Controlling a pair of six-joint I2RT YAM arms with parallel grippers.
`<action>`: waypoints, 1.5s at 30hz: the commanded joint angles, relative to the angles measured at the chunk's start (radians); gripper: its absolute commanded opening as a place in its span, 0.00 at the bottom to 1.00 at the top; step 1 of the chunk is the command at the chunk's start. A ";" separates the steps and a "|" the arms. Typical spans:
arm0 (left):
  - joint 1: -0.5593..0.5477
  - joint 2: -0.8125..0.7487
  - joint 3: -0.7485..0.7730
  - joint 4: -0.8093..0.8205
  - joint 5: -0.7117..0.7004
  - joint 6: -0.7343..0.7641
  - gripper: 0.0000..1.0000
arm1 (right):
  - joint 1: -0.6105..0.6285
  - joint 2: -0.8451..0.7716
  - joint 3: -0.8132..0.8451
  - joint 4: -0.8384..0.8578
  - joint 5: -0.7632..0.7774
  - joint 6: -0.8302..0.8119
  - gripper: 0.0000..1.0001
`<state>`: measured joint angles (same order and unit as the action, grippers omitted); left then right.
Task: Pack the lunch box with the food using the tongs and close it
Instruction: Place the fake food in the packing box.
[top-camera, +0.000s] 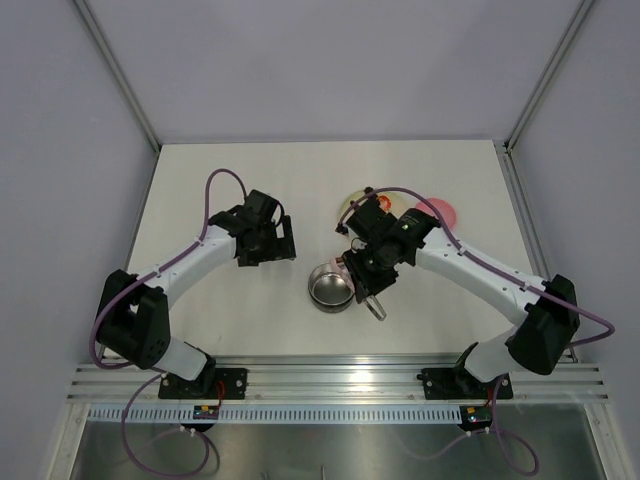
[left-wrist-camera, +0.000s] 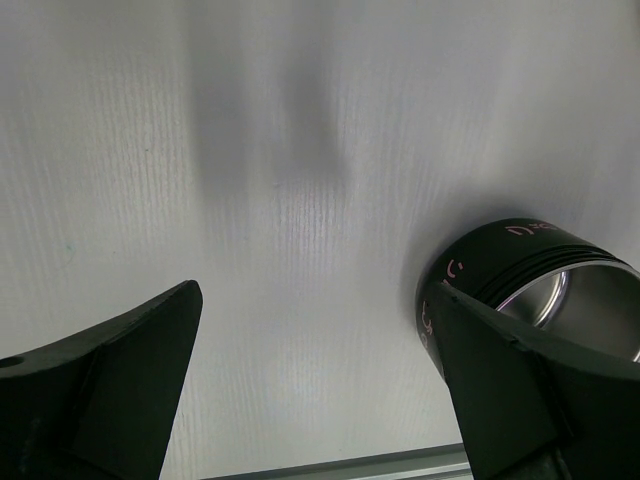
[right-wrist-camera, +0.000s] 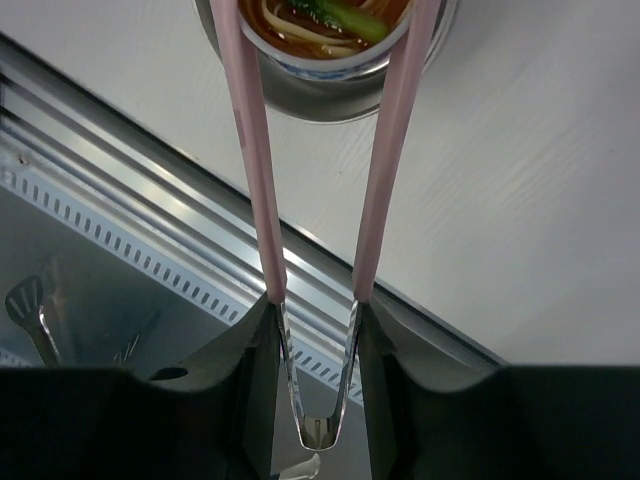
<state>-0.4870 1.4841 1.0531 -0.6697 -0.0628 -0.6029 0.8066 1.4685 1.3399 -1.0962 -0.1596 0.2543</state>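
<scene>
On the white table, from above, the lunch box is seen between the left gripper and the right gripper. In the left wrist view the jaws are spread and empty, with the box beside one finger. In the right wrist view the tongs are clasped, their arms straddling noodles at the box's mouth.

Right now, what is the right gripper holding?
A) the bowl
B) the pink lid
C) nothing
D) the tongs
D: in the right wrist view, the right gripper is clamped on the tongs near their joined end. Their two pink arms point toward the bowl.
</scene>
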 joint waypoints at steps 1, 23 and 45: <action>0.002 -0.050 0.005 -0.002 -0.048 0.012 0.99 | 0.058 0.021 -0.027 0.012 -0.083 0.013 0.08; 0.002 -0.033 -0.001 0.010 -0.031 0.017 0.99 | 0.118 0.179 -0.076 0.090 -0.100 0.007 0.35; 0.002 -0.001 0.001 0.013 -0.026 0.020 0.99 | 0.120 0.161 -0.012 0.071 -0.012 -0.006 0.49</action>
<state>-0.4870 1.4773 1.0527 -0.6827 -0.0753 -0.5922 0.9146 1.6547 1.2633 -1.0195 -0.2085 0.2649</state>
